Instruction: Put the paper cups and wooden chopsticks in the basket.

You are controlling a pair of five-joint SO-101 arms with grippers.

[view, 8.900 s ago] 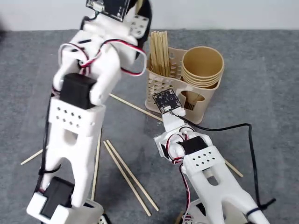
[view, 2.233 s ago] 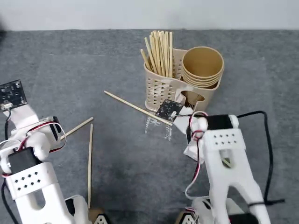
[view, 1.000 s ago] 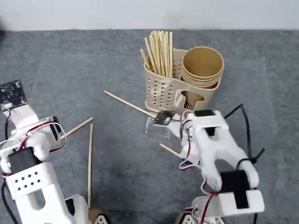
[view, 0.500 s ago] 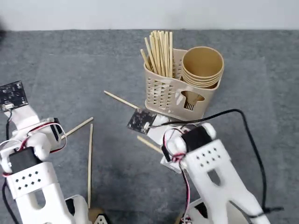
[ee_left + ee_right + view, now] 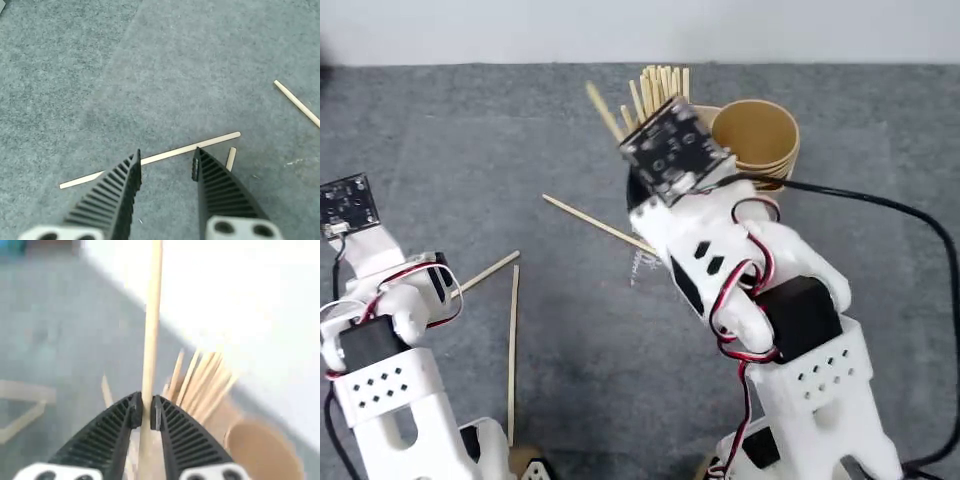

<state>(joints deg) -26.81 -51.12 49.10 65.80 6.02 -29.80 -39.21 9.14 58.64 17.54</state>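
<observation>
My right gripper (image 5: pixel 146 407) is shut on a wooden chopstick (image 5: pixel 152 315) and holds it in the air by the basket (image 5: pixel 704 110). In the high view that chopstick's tip (image 5: pixel 600 105) sticks out beside the bundle of chopsticks (image 5: pixel 660 80) standing in the basket. The stacked paper cups (image 5: pixel 760 140) sit in the basket's other compartment. The right arm hides most of the basket. My left gripper (image 5: pixel 165 160) is open well above a loose chopstick (image 5: pixel 150 157) lying on the mat. Two more loose chopsticks (image 5: pixel 595 225) (image 5: pixel 512 350) lie on the mat.
The grey mat (image 5: pixel 470 130) covers the table up to a pale wall at the back. The left arm (image 5: pixel 380 330) stands at the near left. The right arm's black cable (image 5: pixel 880 200) loops past the basket's right side.
The right arm has picked a chopstick off the mat in front of the basket and swung it up beside the basket. The left arm has moved down and sideways.
</observation>
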